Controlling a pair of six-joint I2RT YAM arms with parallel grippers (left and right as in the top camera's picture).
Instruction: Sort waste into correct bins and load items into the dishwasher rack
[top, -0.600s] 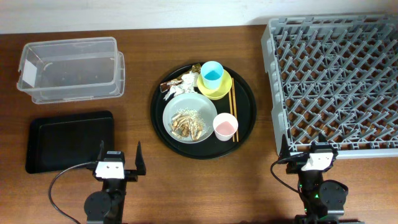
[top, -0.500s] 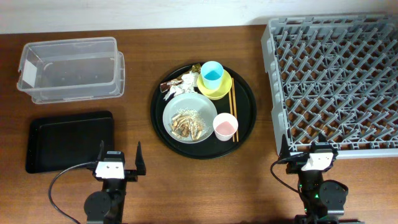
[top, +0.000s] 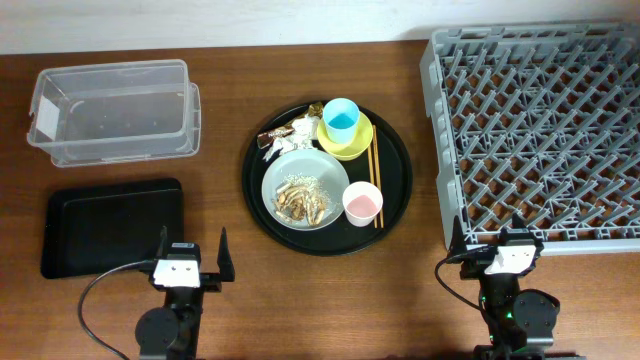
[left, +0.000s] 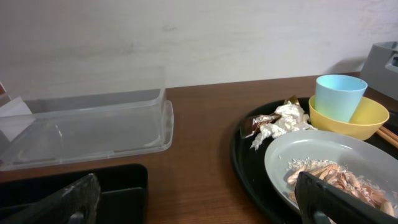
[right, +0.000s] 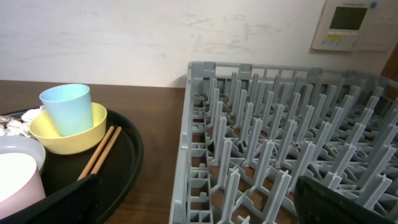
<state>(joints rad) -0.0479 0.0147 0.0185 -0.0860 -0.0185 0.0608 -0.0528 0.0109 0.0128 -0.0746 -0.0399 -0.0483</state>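
L gripper (top: 193, 260) sits by the bins (top: 188, 112), R gripper (top: 490, 246) by the rack (top: 540, 120), both wide open & empty, so I think each can reach the round tray (top: 396, 200) between.

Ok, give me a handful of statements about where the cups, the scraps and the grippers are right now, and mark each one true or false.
1. The light-blue cup stands inside the yellow bowl. True.
2. The food scraps lie in the clear tub. False: they lie on the grey plate, and nothing shows in the tub.
3. The pink cup sits in the dishwasher rack. False: it stands on the round black tray, beside the plate.
4. The left gripper and the right gripper are both open and hold nothing. True.
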